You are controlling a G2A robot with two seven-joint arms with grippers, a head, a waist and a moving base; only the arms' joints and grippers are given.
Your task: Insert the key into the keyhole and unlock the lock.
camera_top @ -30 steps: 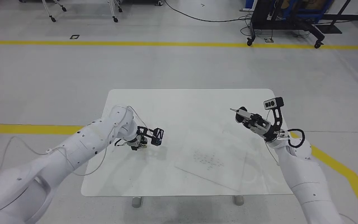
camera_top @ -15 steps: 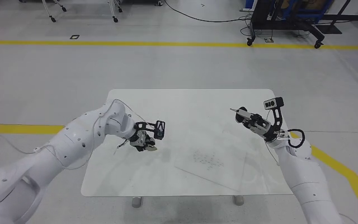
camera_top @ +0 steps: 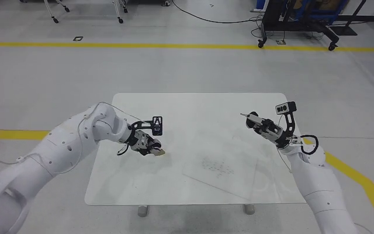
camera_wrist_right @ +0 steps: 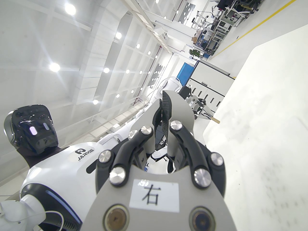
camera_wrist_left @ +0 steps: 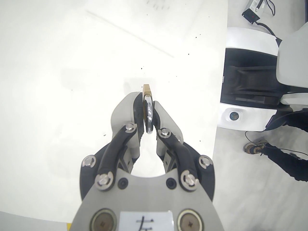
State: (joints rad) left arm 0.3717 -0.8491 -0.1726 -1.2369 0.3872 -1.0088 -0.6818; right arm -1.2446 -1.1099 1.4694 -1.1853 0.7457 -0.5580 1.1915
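My left gripper point(camera_wrist_left: 145, 97) is shut on a padlock point(camera_wrist_left: 147, 111). Its silver shackle is pinched between the pads and its brass body point(camera_wrist_left: 146, 89) pokes out past the fingertips. From above, the left gripper point(camera_top: 153, 148) hangs over the table's left half, with the brass padlock point(camera_top: 159, 152) at its tip. My right gripper point(camera_top: 252, 119) is raised near the table's right edge and shut on a thin silver key point(camera_top: 243, 115) that points left. In the right wrist view the right gripper point(camera_wrist_right: 166, 97) has its jaws together, and the left gripper point(camera_wrist_right: 202, 112) with the padlock point(camera_wrist_right: 216, 120) shows farther off.
The white table point(camera_top: 198, 105) has faint dark specks point(camera_top: 219, 167) and a thin scratch line right of centre. A wide gap of bare tabletop separates the two grippers. A black power adapter point(camera_wrist_left: 255, 8) lies on the floor beyond the table's edge.
The left arm has swung its wrist round and shifted slightly left, so the padlock's brass end now points toward the table's middle. The right arm has stayed still.
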